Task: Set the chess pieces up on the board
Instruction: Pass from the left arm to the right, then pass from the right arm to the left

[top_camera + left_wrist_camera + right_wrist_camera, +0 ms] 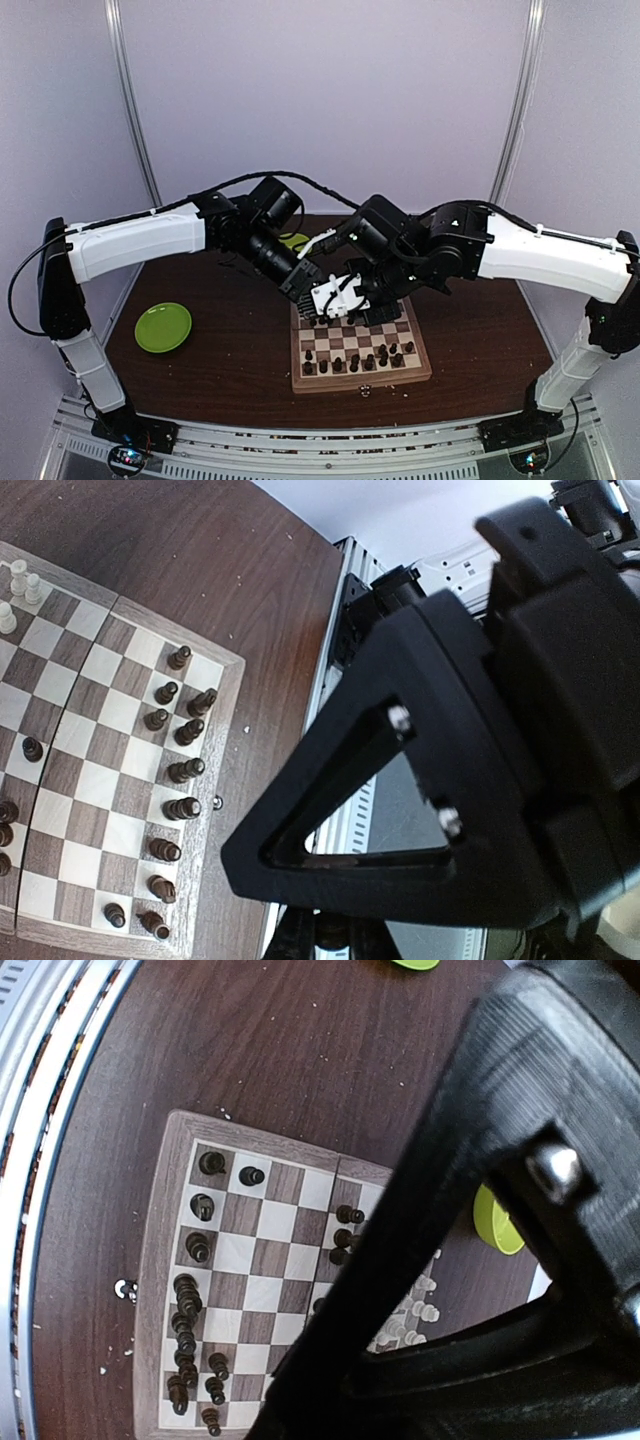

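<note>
The board [415, 372] lies in the middle of the table. Dark chess pieces [371, 360] stand along its near rows, with a few more [345, 1230] toward the centre. Cream-white pieces [415, 1315] cluster at the far edge, and some [18, 580] show in the left wrist view. Both grippers hang over the far left corner. My left gripper [303, 290] is shut; whether it holds a piece does not show. My right gripper [342, 298] hovers well above the white pieces, and its jaws are hidden behind its own black frame.
A lime-green plate [163, 327] sits on the table to the left of the board. A lime-green bowl [294, 241] stands behind the board, partly under the left arm. Pale crumbs [128, 1288] lie beside the near rim. A metal rail [300, 440] runs along the front.
</note>
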You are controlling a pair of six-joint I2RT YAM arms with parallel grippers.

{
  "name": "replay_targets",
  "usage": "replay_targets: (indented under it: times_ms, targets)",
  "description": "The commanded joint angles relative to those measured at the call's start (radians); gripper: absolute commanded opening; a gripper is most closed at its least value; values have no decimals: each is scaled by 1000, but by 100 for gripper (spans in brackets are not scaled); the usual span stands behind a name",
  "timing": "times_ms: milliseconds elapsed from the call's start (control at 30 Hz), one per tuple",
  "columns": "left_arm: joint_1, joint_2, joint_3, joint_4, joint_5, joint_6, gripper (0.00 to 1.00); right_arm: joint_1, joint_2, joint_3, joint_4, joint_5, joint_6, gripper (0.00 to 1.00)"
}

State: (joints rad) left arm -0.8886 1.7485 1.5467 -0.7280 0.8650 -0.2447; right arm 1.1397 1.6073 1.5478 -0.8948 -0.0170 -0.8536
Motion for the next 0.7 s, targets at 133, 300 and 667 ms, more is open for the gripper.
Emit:
replay_targets:
  times_ms: [133,300,667]
  targets:
    - [3,-12,-7,56,-14,-20,17,15,-26,4,-10,39,34,7]
    - [5,-120,-79,131,-173,20,27,-51,-103,-42,10,-121,137,5]
    - [-99,-449,-499,753,-567,261,29,-293,-194,-86,16,-812,377,4]
